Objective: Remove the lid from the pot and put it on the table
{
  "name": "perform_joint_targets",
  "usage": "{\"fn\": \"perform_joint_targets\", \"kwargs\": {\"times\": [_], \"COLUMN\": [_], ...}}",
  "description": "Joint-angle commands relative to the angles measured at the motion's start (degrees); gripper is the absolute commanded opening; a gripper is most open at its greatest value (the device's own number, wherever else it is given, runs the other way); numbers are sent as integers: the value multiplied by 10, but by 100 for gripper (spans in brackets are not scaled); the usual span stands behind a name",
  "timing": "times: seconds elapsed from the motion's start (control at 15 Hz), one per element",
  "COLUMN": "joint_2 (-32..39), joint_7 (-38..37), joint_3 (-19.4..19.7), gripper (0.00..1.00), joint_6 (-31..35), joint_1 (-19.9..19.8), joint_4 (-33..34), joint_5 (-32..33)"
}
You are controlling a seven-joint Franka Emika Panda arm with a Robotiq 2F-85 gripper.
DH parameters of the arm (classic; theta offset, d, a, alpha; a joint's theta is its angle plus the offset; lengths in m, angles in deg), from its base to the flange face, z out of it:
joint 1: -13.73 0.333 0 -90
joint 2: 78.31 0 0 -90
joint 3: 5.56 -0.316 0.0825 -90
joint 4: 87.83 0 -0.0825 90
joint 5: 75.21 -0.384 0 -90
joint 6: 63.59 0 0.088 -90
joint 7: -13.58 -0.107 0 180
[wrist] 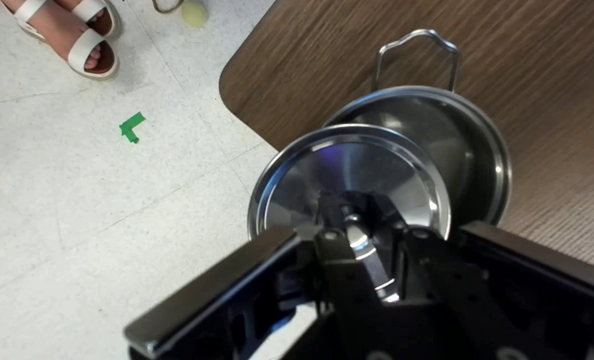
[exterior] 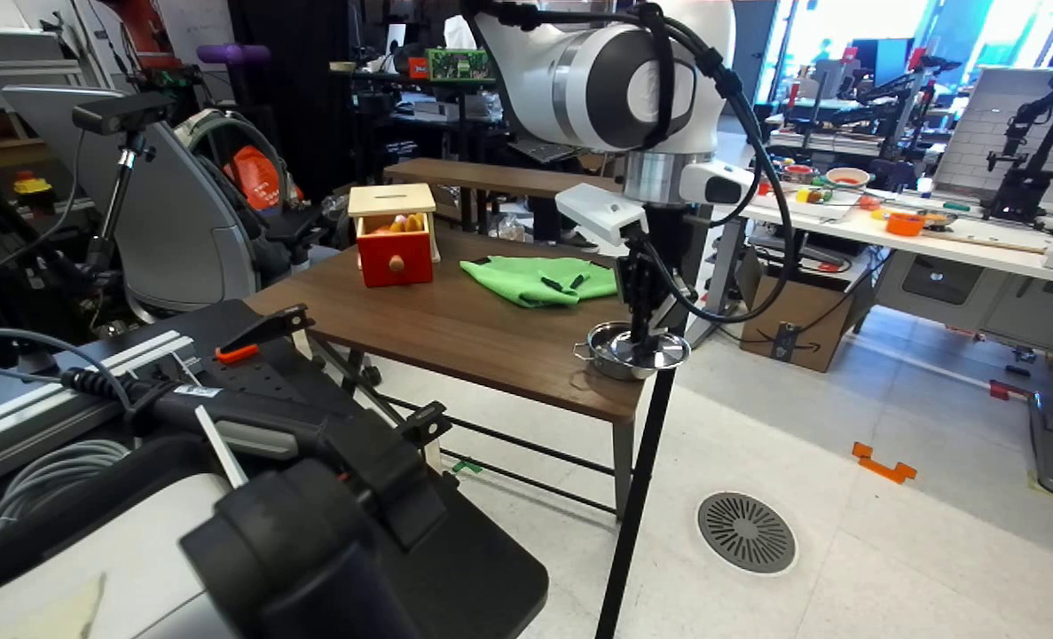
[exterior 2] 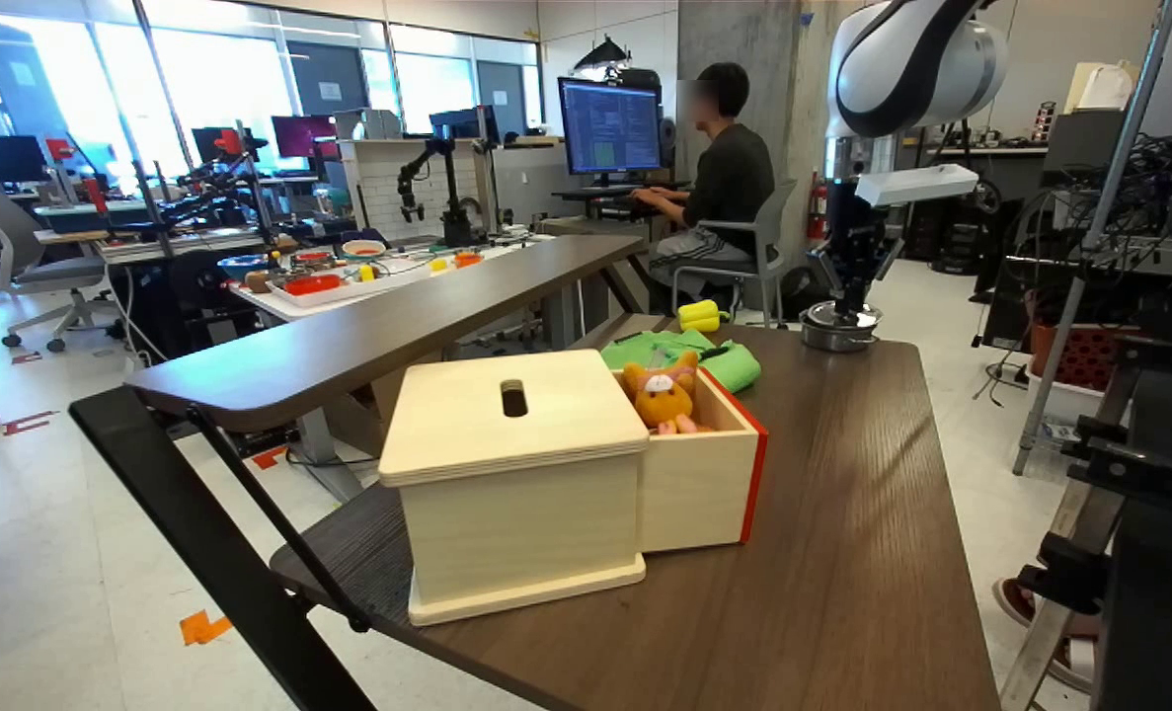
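Holding the lid [wrist: 352,167] off its seat, from the look of it: in the wrist view it's sitting off-centre over the pot [wrist: 469,150], a crescent of the pot's inside showing past its edge. I'm calling this roughly halfway. Grasping and unseating are looking done; carrying it clear, setting it down on the tabletop [exterior: 455,333] and letting go are waiting. Not seeing whether its edge is touching the pot's rim: in both exterior views it's sitting at or just above rim level.

Per the wrist view, the fingers [wrist: 333,215] are standing close together, only a narrow gap between them, gripping at the lid's middle. What exactly they're biting on is mostly hiding behind them, so I'm inferring the hold from the lid's offset. Lid is lying right at the fingertips, its disc spreading out around them; pot is sitting lower and to one side, not touching the fingers as far as I'm seeing.

Pot is standing near the tabletop's corner, and one side of the lid is showing against floor [wrist: 126,225], so it's probably overhanging. Next move is likely needing to go inboard, stopping short of the green cloth [exterior: 526,277], which is lying between the pot and the wooden box [exterior 2: 516,528].
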Motion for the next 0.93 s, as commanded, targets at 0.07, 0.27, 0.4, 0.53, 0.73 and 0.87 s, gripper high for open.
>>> {"fn": "perform_joint_targets", "kwargs": {"times": [0.07, 0.27, 0.4, 0.53, 0.73, 0.87], "joint_2": [19, 10, -2, -19, -47, -62], "joint_7": [-8, -7, -4, -5, 0, 10], "joint_3": [7, 8, 6, 5, -5, -18], "gripper": [5, 5, 5, 5, 5, 5], "joint_6": [-1, 3, 7, 15, 18, 17], "joint_1": [-1, 1, 4, 10, 21, 34], "joint_4": [24, 17, 9, -2, -20, -36], "joint_5": [4, 5, 5, 8, 6, 11]}}
